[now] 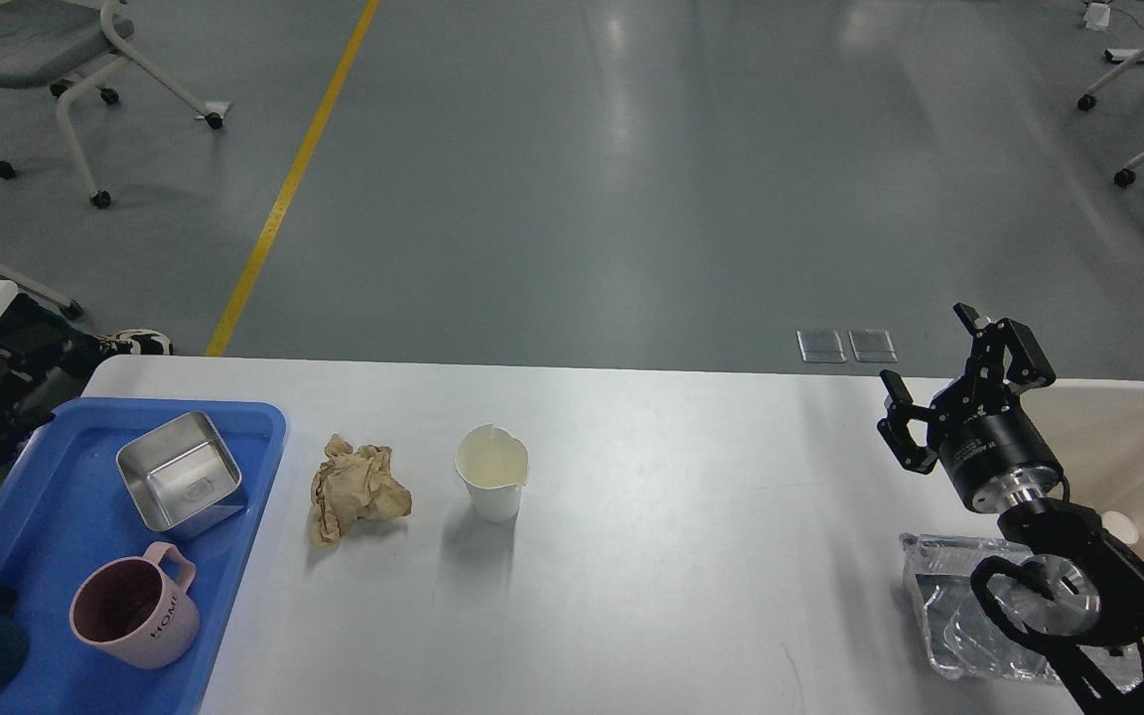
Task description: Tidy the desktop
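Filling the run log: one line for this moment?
right gripper: open, empty, raised | paper cup, crumpled paper: on desktop | left arm: partly in view

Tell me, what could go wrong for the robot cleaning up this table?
The white paper cup stands upright and light, with a dented rim; a hard squeeze from the open right claw could crush or tip it. The crumpled brown paper lies right beside the cup, so reaching for one may knock the other. The clear plastic container sits under the arm and could get bumped.

Bare desktop (pixel 711 516) lies open between paper cup (pixel 493 475) and foil container (pixel 949 596).
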Available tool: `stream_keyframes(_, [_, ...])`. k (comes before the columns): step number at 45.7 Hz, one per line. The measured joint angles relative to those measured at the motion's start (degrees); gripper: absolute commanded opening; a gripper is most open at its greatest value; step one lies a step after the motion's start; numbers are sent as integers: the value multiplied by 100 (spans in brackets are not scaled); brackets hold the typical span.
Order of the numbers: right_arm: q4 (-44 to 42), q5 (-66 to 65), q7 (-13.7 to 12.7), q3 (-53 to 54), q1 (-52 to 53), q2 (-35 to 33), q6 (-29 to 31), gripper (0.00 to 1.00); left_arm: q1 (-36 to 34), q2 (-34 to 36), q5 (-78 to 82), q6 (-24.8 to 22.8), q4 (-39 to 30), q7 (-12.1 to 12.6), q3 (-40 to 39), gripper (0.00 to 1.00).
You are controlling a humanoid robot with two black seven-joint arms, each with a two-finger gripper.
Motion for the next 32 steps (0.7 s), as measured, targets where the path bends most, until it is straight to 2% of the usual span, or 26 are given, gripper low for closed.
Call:
stream_keyframes(12, [0,0,-9,-9,-1,-79,-8,100,212,-86,-1563,-2,-261,4,-1308,96])
stream_keyframes(18, [0,0,-9,-9,-10,-212,-8,100,505,-145,-1776,142,-974,4,-1754,96])
stream_keyframes(27, [0,9,-16,-5,-14,-310,-16,100,859,-234,-1794,868,-2237,-46,-2033,96])
stream_keyframes(32, [0,9,-19,-5,-20,-339,-17,100,1200,-458,-1814,1238,-2959,-45,-2507,96])
